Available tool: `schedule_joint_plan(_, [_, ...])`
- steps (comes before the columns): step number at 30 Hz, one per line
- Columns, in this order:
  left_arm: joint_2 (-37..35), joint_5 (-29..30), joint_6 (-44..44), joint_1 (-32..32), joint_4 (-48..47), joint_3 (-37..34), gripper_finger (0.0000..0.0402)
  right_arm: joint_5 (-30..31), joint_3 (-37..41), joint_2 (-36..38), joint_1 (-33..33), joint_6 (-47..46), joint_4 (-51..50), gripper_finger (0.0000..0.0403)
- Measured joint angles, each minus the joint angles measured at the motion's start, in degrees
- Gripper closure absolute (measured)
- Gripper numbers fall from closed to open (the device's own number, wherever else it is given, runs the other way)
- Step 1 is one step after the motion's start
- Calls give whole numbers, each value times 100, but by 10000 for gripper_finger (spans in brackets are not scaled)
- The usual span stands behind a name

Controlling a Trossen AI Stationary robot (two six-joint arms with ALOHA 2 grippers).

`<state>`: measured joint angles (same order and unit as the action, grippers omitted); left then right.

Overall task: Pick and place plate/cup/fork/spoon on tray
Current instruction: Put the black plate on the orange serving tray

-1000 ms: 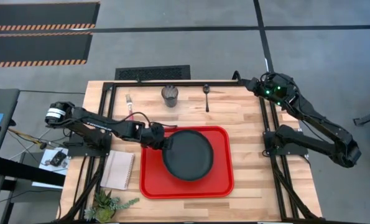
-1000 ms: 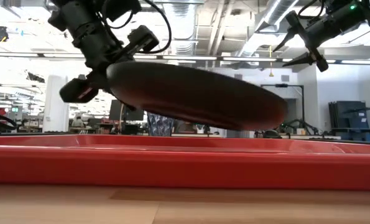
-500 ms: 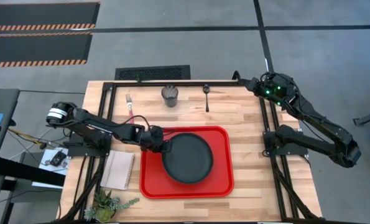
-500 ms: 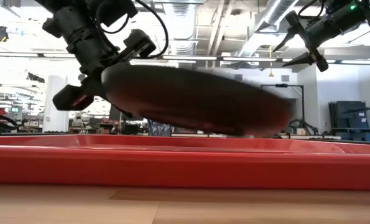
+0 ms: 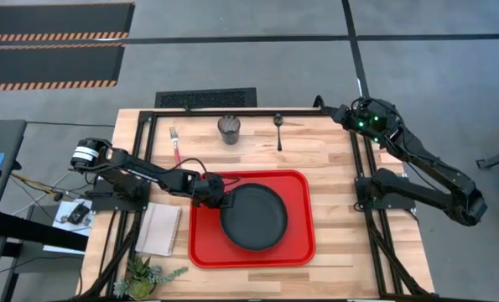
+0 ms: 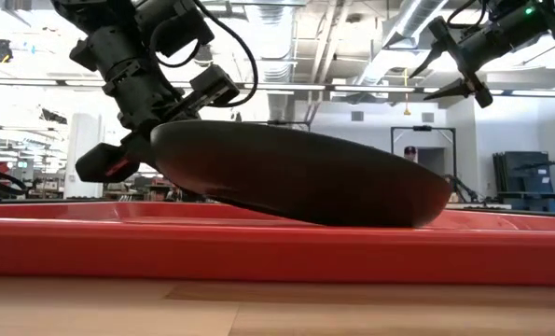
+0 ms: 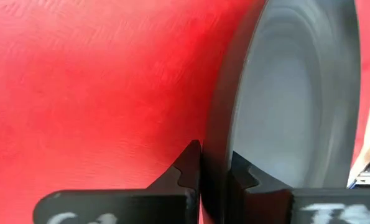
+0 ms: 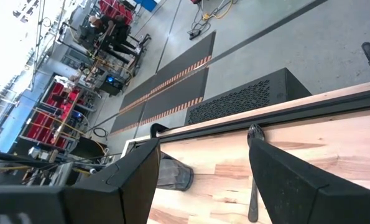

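Note:
The black plate [image 5: 253, 216] is over the red tray [image 5: 300, 190], tilted, its left edge up and its right edge low [image 6: 424, 211]. My left gripper [image 5: 219, 200] is shut on the plate's left rim. My right gripper [image 5: 327, 109] is open and empty, raised above the table's far right corner; it also shows in the low view [image 6: 456, 62]. The cup [image 5: 229, 128] stands on the far part of the table. The dark spoon [image 5: 278, 131] lies to the cup's right. The red-handled fork [image 5: 176, 145] lies to its left. My left gripper pinches the plate's left rim [image 7: 214, 146] between its two fingers, one finger [image 7: 244, 177] on the plate's upper face and one [image 7: 186, 168] under it. The fingers come from the table's left. The held edge is up; the plate's underside dips behind the tray's near rim [image 6: 380, 222].
A white notepad [image 5: 159, 228] lies left of the tray and a small plant [image 5: 145, 273] stands at the near left corner. A black frame [image 5: 232, 112] runs along the table's far edge and sides. The cup [image 8: 172, 175] and spoon [image 8: 253, 177] show in the right wrist view.
My left gripper has gone down and a little toward the table's near edge with the plate. The plate has sunk from well above the tray; its right edge has dropped down to the tray while its held left edge stays higher.

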<state>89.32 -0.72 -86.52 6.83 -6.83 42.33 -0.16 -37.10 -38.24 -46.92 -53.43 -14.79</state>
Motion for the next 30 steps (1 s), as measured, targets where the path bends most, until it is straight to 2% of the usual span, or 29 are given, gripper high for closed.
schedule_joint_plan(7, [-2,55,-118,-2,-81,2,384,-2,0,0,0,0,-22,132])
schedule_joint_plan(18, [-2,58,-284,-2,-297,2,303,-2,0,0,0,0,-72,132])
schedule_joint_plan(30, [-2,75,-268,-11,-304,2,258,-4,0,2,0,0,-127,132])
